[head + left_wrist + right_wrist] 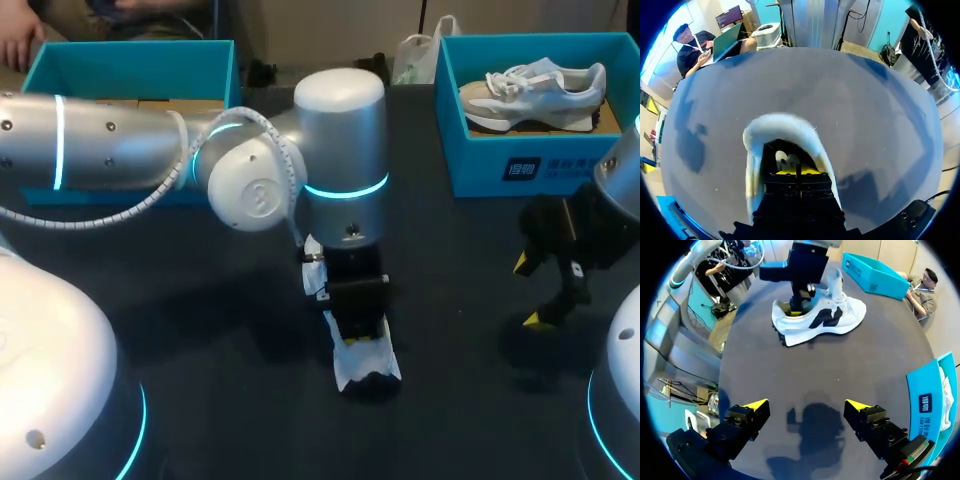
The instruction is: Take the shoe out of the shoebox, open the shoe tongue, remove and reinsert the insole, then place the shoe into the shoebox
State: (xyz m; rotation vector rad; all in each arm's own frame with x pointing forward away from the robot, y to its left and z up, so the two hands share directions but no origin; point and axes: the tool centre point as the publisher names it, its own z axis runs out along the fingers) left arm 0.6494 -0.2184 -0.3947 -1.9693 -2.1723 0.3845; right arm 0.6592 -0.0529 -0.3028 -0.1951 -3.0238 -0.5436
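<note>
– Where's our shoe (367,366)?
– On the table (200,330), middle, toward the front edge. Our left gripper (797,171) sits in its opening, fingers pressed together.
– Our right gripper (807,405)?
– Spread wide, empty, by the right edge. The shoebox (480,165), far-right corner, holds a second shoe (535,90).

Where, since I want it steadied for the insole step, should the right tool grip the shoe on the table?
Probably the toe end, from above, pinching across its width. The shoe stands upright on its sole, and the left tool fills the heel opening, leaving the low toe free.
</note>
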